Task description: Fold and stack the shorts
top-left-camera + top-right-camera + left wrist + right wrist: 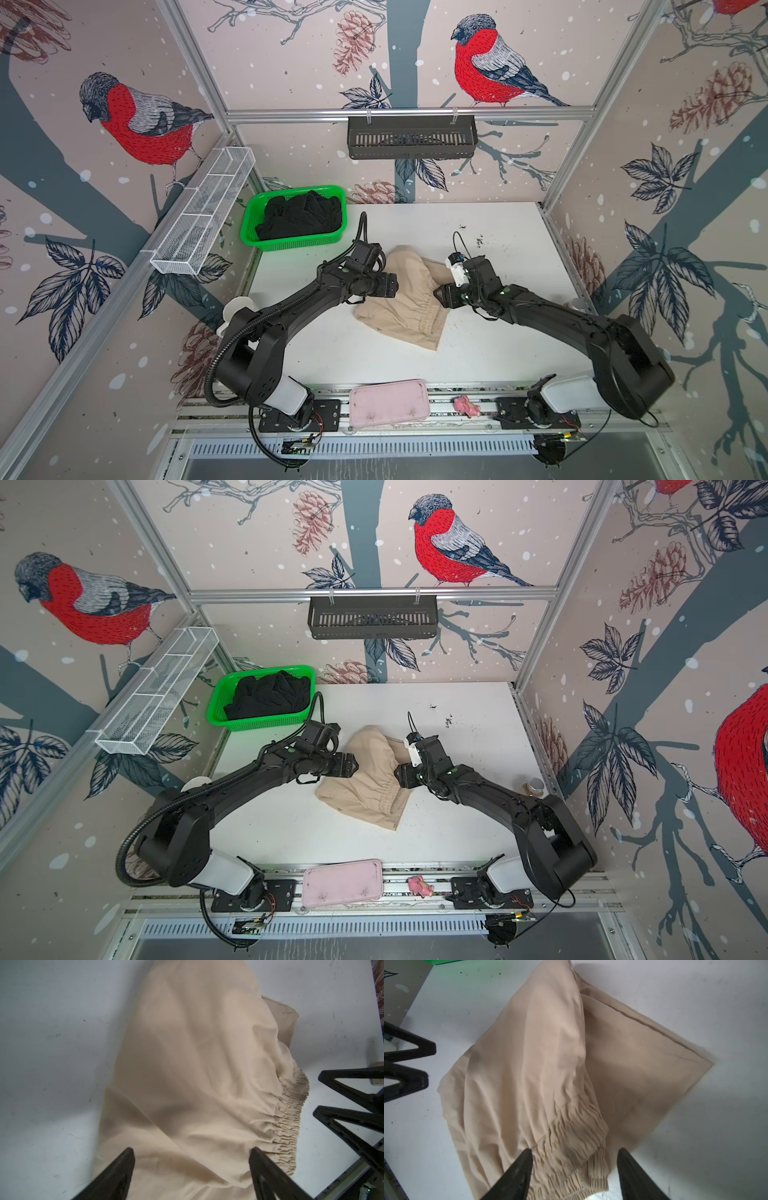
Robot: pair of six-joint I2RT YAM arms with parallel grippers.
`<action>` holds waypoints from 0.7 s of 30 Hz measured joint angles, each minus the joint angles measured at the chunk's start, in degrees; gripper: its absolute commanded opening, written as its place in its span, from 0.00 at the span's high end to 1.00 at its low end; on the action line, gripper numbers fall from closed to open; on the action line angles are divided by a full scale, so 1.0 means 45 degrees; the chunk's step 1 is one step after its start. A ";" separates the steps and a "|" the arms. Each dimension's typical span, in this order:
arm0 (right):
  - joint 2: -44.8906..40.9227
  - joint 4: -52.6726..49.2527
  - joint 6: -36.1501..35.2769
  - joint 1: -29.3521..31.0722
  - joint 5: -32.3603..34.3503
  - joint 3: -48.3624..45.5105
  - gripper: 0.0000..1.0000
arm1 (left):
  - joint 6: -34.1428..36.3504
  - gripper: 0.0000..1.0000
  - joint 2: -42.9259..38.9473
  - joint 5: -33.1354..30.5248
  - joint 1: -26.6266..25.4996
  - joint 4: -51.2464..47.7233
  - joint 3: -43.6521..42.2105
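The beige shorts (399, 309) (365, 783) lie loosely folded mid-table, the gathered waistband (571, 1138) toward the right arm. My left gripper (392, 286) (192, 1148) hovers open over the cloth's left side with slack fabric below its fingers. On the other side my right gripper (440, 295) (575, 1149) is open, and its fingers straddle the waistband's end without pinching it. The black shorts (301, 216) (268, 696) sit crumpled in a green basket (299, 244) at the back left.
A pink tray (388, 403) and a small pink rag (467, 406) rest on the front rail. A white wire basket (203, 220) hangs on the left wall and a black basket (411, 137) on the back rail. A small jar (534, 786) stands at the table's right edge.
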 measured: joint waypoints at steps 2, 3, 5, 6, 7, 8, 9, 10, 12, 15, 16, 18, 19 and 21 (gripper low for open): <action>0.0583 0.0214 -0.0117 -0.0146 -0.0102 0.0185 0.36 | 0.0029 0.18 0.0068 0.0034 0.0000 0.0554 -0.0355; 0.0826 0.0325 -0.0121 -0.0253 -0.0209 0.0262 0.41 | 0.0034 0.19 0.0073 0.0039 0.0000 0.0729 -0.0583; 0.1190 0.0481 -0.0117 -0.0515 -0.0267 0.0374 0.50 | 0.0087 0.20 0.0073 0.0049 0.0000 0.1175 -0.1141; 0.1409 0.0500 -0.0117 -0.0651 -0.0272 0.0442 0.55 | 0.0083 0.21 0.0097 0.0087 0.0000 0.1365 -0.1462; 0.1598 0.0505 -0.0121 -0.0724 -0.0257 0.0505 0.56 | 0.0083 0.21 0.0136 0.0121 0.0000 0.1496 -0.1661; 0.1865 0.0471 -0.0131 -0.0767 -0.0175 0.0602 0.57 | 0.0083 0.23 0.0223 0.0151 0.0000 0.1647 -0.1885; 0.2103 0.0408 -0.0189 -0.0763 -0.0165 0.0665 0.58 | 0.0068 0.24 0.0330 0.0257 0.0000 0.1826 -0.2059; 0.2268 0.0340 -0.0238 -0.0763 -0.0131 0.0719 0.58 | 0.0068 0.25 0.0403 0.0325 0.0000 0.1962 -0.2195; 0.2579 0.0194 -0.0457 -0.0753 0.0136 0.0821 0.58 | 0.0005 0.25 0.0500 0.0350 -0.0053 0.2293 -0.2492; 0.2730 -0.0078 -0.0651 -0.0753 0.0525 0.0996 0.55 | -0.0029 0.25 0.0525 0.0355 -0.0369 0.2662 -0.2856; 0.2749 -0.0180 -0.0811 -0.0743 0.0636 0.1069 0.55 | -0.0034 0.24 0.0525 0.0350 -0.0529 0.2667 -0.2905; 0.2764 -0.0413 -0.0894 -0.0733 0.0908 0.1209 0.52 | -0.0029 0.19 0.0500 0.0316 -0.0903 0.2657 -0.2929; 0.2764 -0.0525 -0.0913 -0.0743 0.0976 0.1273 0.51 | -0.0029 0.16 0.0447 0.0316 -0.1030 0.2642 -0.2919; 0.2618 -0.0782 -0.1030 -0.0835 0.1005 0.1399 0.46 | -0.0029 0.09 0.0253 0.0325 -0.1141 0.2414 -0.2652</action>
